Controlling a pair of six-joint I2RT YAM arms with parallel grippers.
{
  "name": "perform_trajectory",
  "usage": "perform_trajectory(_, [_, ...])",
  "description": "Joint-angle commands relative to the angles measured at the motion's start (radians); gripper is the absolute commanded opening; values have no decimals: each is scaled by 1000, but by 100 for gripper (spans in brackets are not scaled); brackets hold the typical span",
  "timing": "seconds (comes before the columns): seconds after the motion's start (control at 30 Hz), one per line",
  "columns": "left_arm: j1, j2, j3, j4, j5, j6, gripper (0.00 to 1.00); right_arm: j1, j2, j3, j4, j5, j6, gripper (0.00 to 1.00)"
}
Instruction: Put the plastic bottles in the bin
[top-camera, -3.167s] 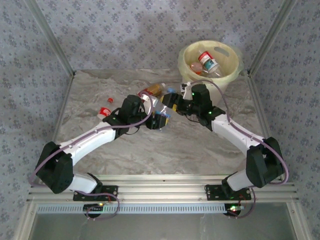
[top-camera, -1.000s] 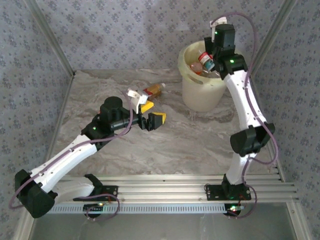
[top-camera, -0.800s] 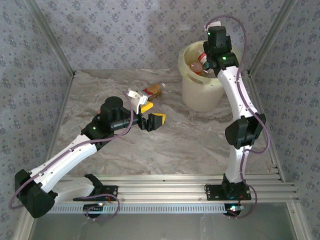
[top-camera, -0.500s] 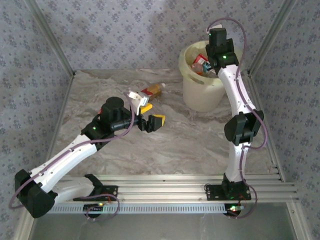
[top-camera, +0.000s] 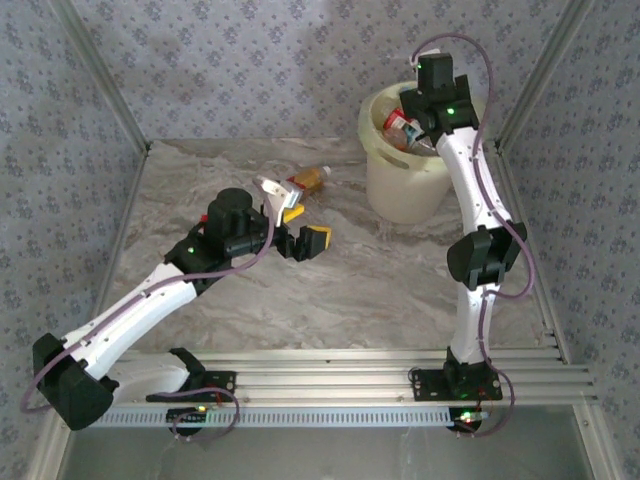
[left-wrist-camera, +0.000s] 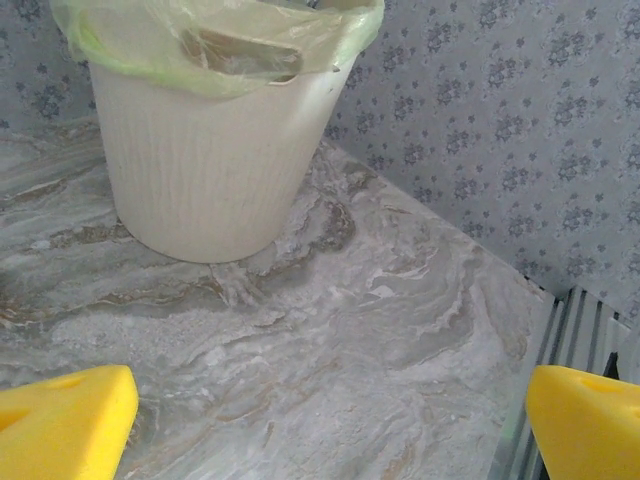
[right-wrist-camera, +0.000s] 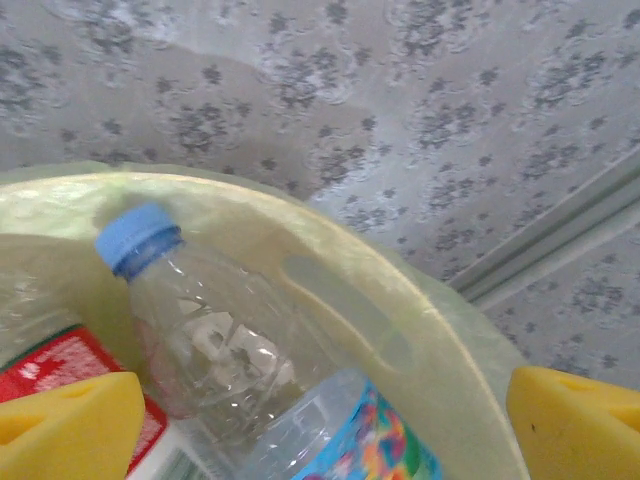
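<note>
1. The right gripper (right-wrist-camera: 320, 428) hangs over the bin (top-camera: 400, 195) at the far right of the table (top-camera: 380, 290). Its jaws stand wide apart and clamp nothing.
2. A clear bottle (right-wrist-camera: 230, 340) with a blue cap lies inside the bin below that gripper, beside a red-labelled one.
3. The left gripper (top-camera: 304, 227) is high over mid-table and faces right toward the bin. Its jaws are likewise fully apart and empty.
4. An amber bottle (top-camera: 308, 181) with a red label lies on the table just beyond the left gripper, on its far side. Its long axis runs roughly left to right, tilting slightly far-right.
5. Judgement: the left arm is much the nearer. It would need to swing toward the far side and set its jaws across that axis.
</note>
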Motion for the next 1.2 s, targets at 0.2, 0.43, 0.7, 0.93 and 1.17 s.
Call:
perform_trajectory(0.2, [45, -2, 45, -97, -66, 53, 100, 13, -253, -176, -17, -265, 203, 96])
perform_trajectory(0.43, [129, 4, 46, -160, -68, 76, 100, 24, -542, -544, 141, -454, 371, 97])
perform_trajectory(0.7, [179, 68, 114, -261, -147, 155, 100, 39, -804, -891, 247, -686, 517, 98])
perform_trajectory(0.93, [242, 217, 209, -336, -140, 222, 100, 64, -953, -1143, 310, -869, 551, 100])
perform_trajectory(1.17, [281, 431, 343, -409, -164, 343, 100, 134, -1044, -1360, 381, -895, 585, 100])
